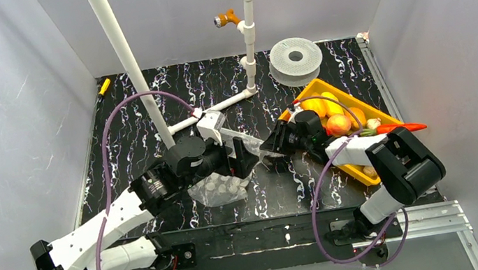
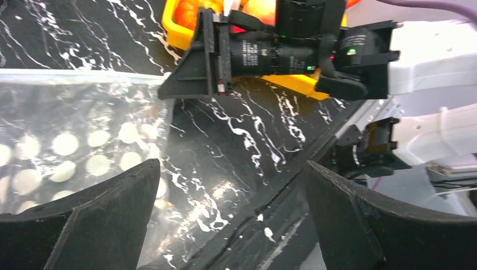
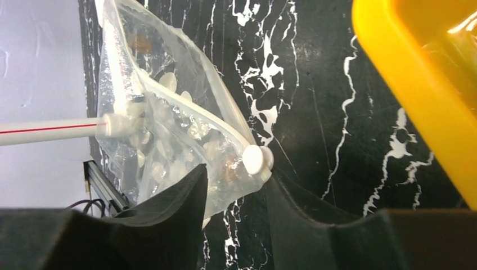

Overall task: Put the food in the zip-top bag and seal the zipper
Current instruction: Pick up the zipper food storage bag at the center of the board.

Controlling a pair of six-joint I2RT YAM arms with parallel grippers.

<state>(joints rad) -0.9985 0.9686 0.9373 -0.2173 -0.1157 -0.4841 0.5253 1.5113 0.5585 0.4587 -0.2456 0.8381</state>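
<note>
Food, small glossy toy fruits and vegetables in orange, yellow and red [image 1: 338,123], sits heaped in the yellow rectangular plastic tray [image 3: 410,84] at the far right. It is just beside the right gripper [image 3: 236,183] and well apart from the left arm. The clear floppy dotted zip-top bag [image 1: 224,188] lies mid-table between the two arms, left of the tray. Its whitish zipper strip [image 2: 79,75] runs leftward from the right gripper, whose fingers are closing on the bag's mouth corner. The left gripper [image 2: 230,169] hangs spread wide over the bag's right edge, holding nothing. So the right arm is nearer the food but looks occupied, and the left would have to reach across. Whether the mouth gapes is hard to tell. The thin white plastic pipe [image 3: 50,130] may touch the bag or only cross it. The top view hides the gap between the right gripper's fingers.
</note>
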